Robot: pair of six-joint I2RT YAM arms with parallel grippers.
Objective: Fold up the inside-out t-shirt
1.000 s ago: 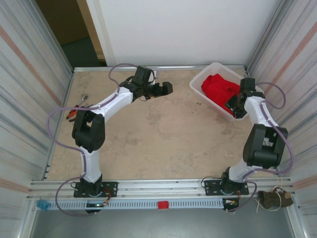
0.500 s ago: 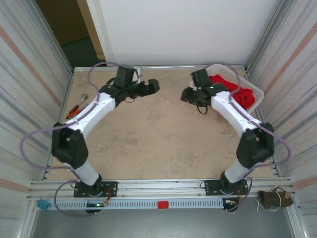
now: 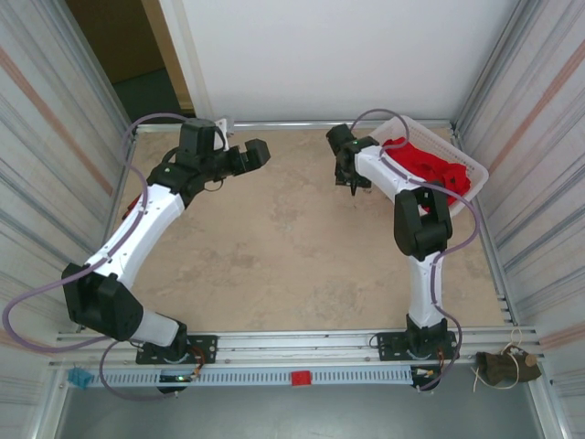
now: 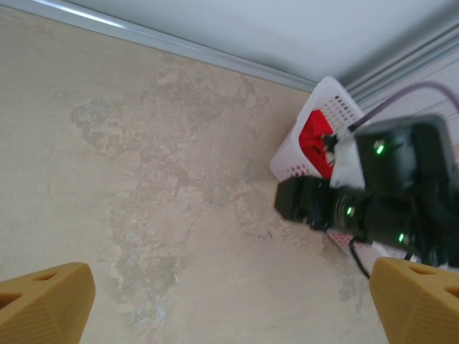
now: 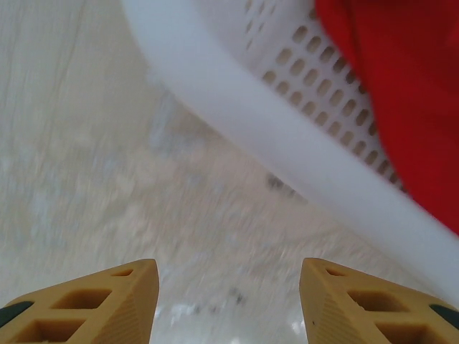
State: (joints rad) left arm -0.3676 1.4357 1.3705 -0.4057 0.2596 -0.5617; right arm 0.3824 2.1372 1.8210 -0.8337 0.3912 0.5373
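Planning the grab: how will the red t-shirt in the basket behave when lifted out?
The t-shirt lies bunched in folds, so it is probably floppy and will sag from one pinch point. The mesh basket looks light, so dragging cloth might tug or tip it.

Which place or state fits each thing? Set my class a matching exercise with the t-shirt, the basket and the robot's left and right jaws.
Column 1
1. t-shirt
2. basket
3. left jaws
4. right jaws

Column 2
A. wide open, empty, above the bare table
B. white, with mesh holes, at the table's far right corner
C. red, bunched up inside the basket
D. partly open, empty, just outside the basket's rim

Pairs: 1-C, 2-B, 3-A, 4-D
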